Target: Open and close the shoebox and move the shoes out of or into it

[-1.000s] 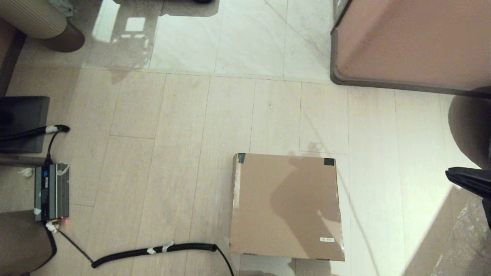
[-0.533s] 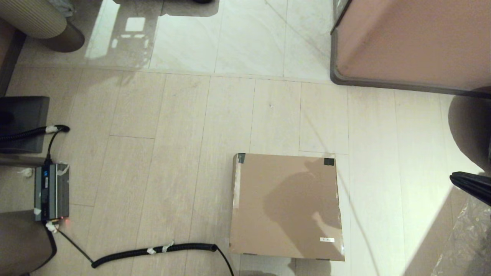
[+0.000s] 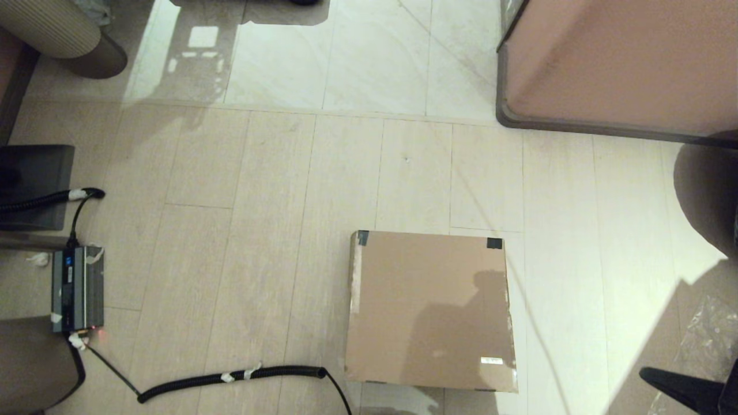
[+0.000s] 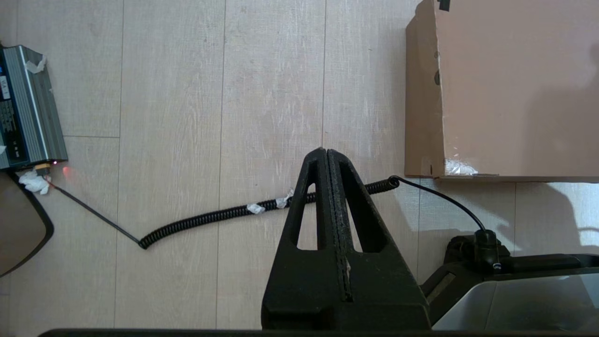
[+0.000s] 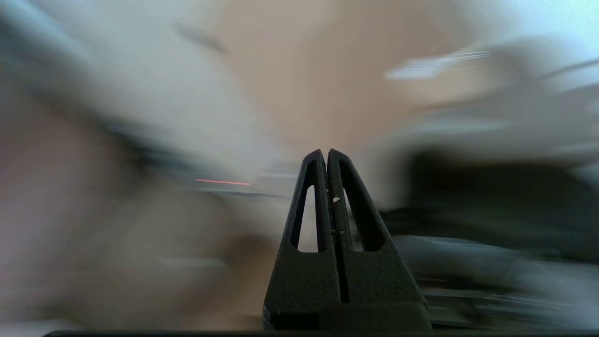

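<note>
The brown cardboard shoebox (image 3: 429, 308) lies on the floor with its flap lid down, black tape at its two far corners and a small white label near its front right corner. The left wrist view shows its left side (image 4: 510, 89). No shoes are in view. My right gripper (image 3: 648, 373) pokes in at the bottom right corner of the head view, to the right of the box and apart from it; it is shut and empty (image 5: 325, 152). My left gripper (image 4: 325, 150) is shut with nothing in it, hanging above the floor to the left of the box.
A black coiled cable (image 3: 230, 377) runs across the floor just left of the box, from a grey power unit (image 3: 78, 288) at far left. A large pinkish-brown cabinet (image 3: 622, 63) stands at the back right. Crinkled plastic (image 3: 706, 328) lies at right.
My right gripper has swung fast from the mid right edge down to the bottom right corner, toward me. Its shadow on the lid has slid toward the front. The box has not moved.
</note>
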